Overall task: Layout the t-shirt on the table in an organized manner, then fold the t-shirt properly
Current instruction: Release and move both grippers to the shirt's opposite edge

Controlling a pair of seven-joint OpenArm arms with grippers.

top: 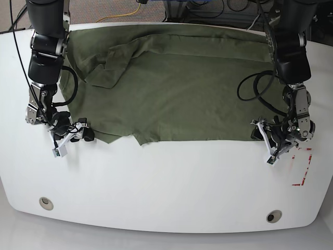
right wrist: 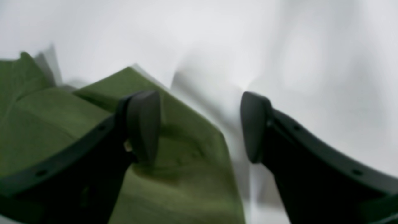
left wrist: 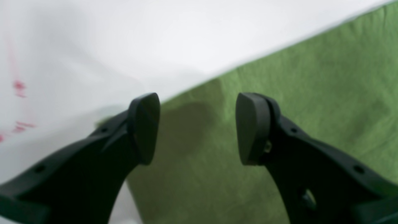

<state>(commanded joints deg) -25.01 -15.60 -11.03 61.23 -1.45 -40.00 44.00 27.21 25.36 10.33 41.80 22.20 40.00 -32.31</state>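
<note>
So starting at the left of the base view, that's the right gripper, sitting low at the lower left corner of the t-shirt. In its wrist view the right gripper has its fingers spread wide with nothing between them, one finger over a turned-up bit of green cloth, the other over bare white table. Can't tell if it's actually touching the fabric, the view is pretty blurry.

Moving to the middle: the shirt is spread over the upper half of the table, mostly flat, reaching up to the far edge. The upper left part is still rumpled though, with a fold of cloth flopped over itself, and the near hem has a little notch and a wavy bit at the lower left. No fold looks started to me.

Over on the right, the left gripper is down by the near right corner of the shirt, close to the red tape marks. Its wrist view shows the left gripper with fingers apart too, empty, hovering right over the straight shirt edge where it meets the table.

My read: we're late in the laying-out stage. Smoothing the upper left bunch and squaring the near corners is left, then the whole folding part.
</note>
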